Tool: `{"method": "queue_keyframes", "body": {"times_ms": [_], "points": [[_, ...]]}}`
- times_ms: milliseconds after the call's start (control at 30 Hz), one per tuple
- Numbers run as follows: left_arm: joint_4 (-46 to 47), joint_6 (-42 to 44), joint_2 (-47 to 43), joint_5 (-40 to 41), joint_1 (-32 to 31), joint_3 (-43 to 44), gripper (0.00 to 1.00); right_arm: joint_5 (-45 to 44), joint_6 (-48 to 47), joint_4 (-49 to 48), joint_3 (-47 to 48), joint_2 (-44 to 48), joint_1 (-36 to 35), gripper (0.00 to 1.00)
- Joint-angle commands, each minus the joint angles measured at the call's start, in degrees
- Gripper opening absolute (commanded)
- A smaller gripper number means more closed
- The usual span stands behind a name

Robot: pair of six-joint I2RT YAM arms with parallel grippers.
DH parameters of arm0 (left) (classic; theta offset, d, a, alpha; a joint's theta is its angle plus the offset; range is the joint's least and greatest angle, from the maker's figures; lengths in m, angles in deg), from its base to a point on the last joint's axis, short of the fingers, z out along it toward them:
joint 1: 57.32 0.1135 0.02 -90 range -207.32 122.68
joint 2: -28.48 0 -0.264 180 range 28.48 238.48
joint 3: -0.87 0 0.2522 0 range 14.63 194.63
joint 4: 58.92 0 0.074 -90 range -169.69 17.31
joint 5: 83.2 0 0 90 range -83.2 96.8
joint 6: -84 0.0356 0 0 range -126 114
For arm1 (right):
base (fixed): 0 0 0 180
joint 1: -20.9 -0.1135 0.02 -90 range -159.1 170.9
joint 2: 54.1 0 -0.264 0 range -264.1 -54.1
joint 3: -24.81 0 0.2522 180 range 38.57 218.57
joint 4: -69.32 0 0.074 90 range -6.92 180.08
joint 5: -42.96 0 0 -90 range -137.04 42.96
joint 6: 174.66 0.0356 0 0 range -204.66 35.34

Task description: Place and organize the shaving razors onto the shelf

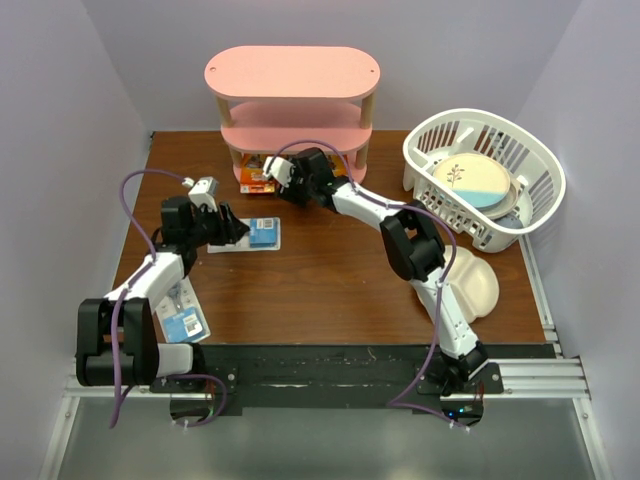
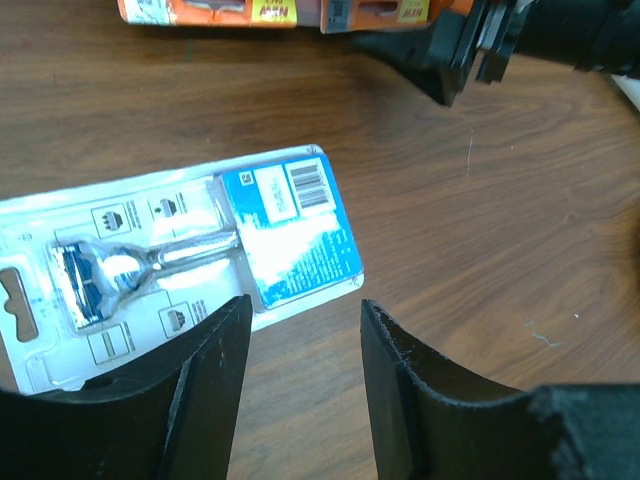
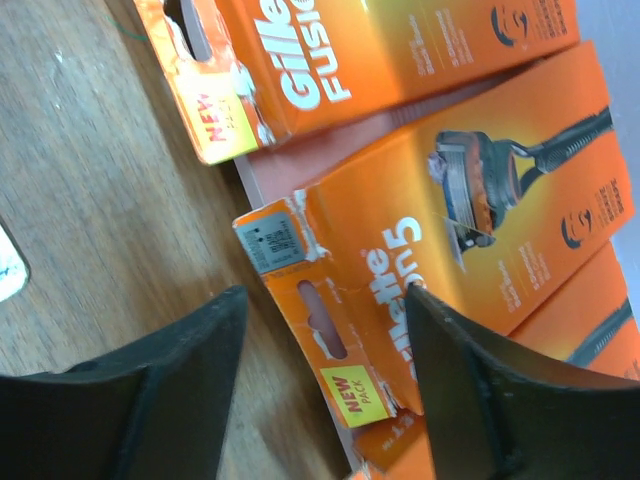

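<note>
The pink shelf (image 1: 292,72) stands at the back. Three orange razor packs (image 1: 254,180) lie on its bottom board, which shows pink in the right wrist view (image 3: 335,135). My right gripper (image 1: 270,180) is open, and its jaws (image 3: 325,300) stand either side of the torn tab end of the middle orange pack (image 3: 480,200). One white-and-blue blister pack (image 1: 255,235) lies flat on the table. My left gripper (image 1: 238,235) is open and empty above its left end, its left finger over the pack's near edge (image 2: 180,250). A second blister pack (image 1: 183,320) lies by the left arm's base.
A white slatted basket (image 1: 530,200) holding a plate stands at the back right. A cream divided plate (image 1: 478,282) lies under the right arm. The right gripper's fingers (image 2: 450,60) show near the orange packs (image 2: 210,10) in the left wrist view.
</note>
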Motion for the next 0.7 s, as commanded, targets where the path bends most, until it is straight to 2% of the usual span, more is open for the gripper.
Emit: {"method": "queue_keyframes", "body": {"times_ms": [0, 667], "points": [[2.9, -1.0, -2.0, -1.2, 0.4, -1.5, 0.52, -1.9, 3.8, 7.9, -2.7, 2.3, 0.3, 0.62], [0.3, -0.5, -6.0, -1.7, 0.4, -3.8, 0.52, -6.3, 10.2, 6.0, -0.9, 0.3, -4.8, 0.47]]}}
